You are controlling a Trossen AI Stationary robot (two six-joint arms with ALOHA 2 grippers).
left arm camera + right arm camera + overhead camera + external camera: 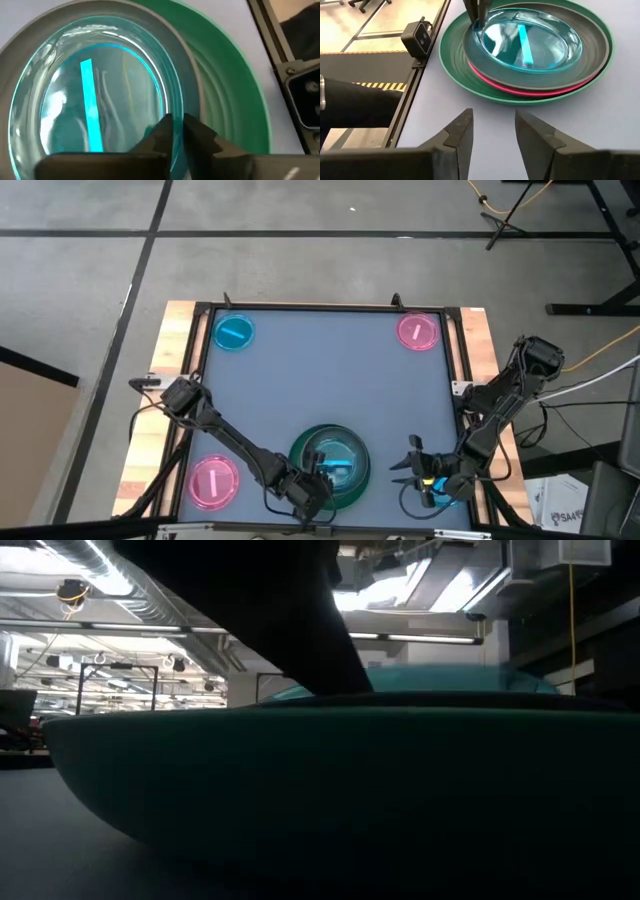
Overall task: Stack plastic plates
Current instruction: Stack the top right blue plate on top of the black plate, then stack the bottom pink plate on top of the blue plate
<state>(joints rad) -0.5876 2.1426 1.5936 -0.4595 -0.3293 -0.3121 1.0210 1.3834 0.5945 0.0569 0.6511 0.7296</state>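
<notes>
Partly legible dark lettering, apparently "SAMS", on white cardboard box (556,502) beside table's right edge; no other readable text.

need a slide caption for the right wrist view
Open right gripper faces the stack: blue plate atop grey, pink and green plates.

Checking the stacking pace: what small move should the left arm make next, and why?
Probably open the left gripper and lift away: its jaws pinch the rim of the small translucent blue plate, which already lies on the dark grey plate in the stack.
</notes>
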